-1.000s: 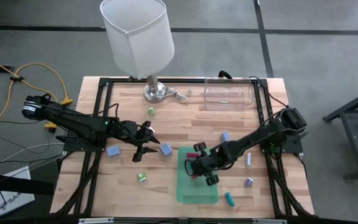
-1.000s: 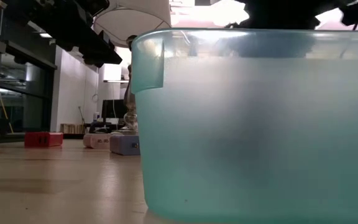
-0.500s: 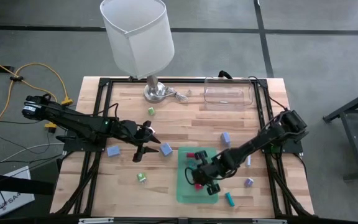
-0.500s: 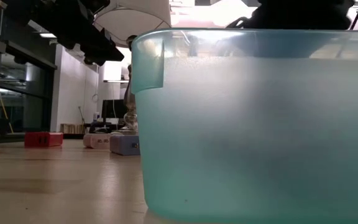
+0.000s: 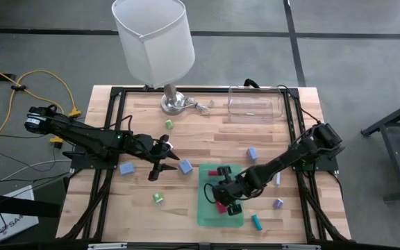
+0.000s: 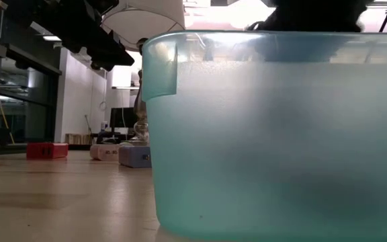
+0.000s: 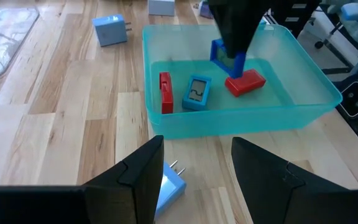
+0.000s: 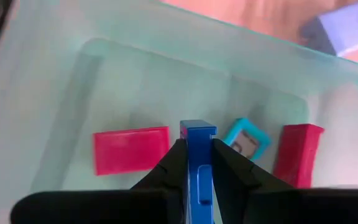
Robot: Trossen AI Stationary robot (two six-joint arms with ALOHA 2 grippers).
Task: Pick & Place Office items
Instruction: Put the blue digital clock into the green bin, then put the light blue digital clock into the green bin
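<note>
While the right arm reaches from the table's right side down and across into the green tray (image 5: 219, 217), its end effector (image 8: 197, 163) hangs inside the tray with the fingers clenched on a blue clip (image 8: 197, 149), which stands upright between them. In the left wrist view that blue clip (image 7: 227, 57) sits just above the tray floor, right beside a red block (image 7: 245, 81); whether the two touch cannot be told. Also on the tray floor lie a narrow red piece (image 7: 165, 91) by the wall farthest from the right arm's base and a teal piece (image 7: 197, 93) just beside it.

Well apart from the tray, the left arm stretches from the table's left edge toward the middle, and its end effector (image 5: 160, 158) hovers above the wood with its fingers (image 7: 143, 171) parted and nothing between them. A pale blue block (image 5: 185, 166) with two prongs lies on the table between that end effector and the tray. Other office items are scattered on the table (image 5: 200, 132) around the tray.
</note>
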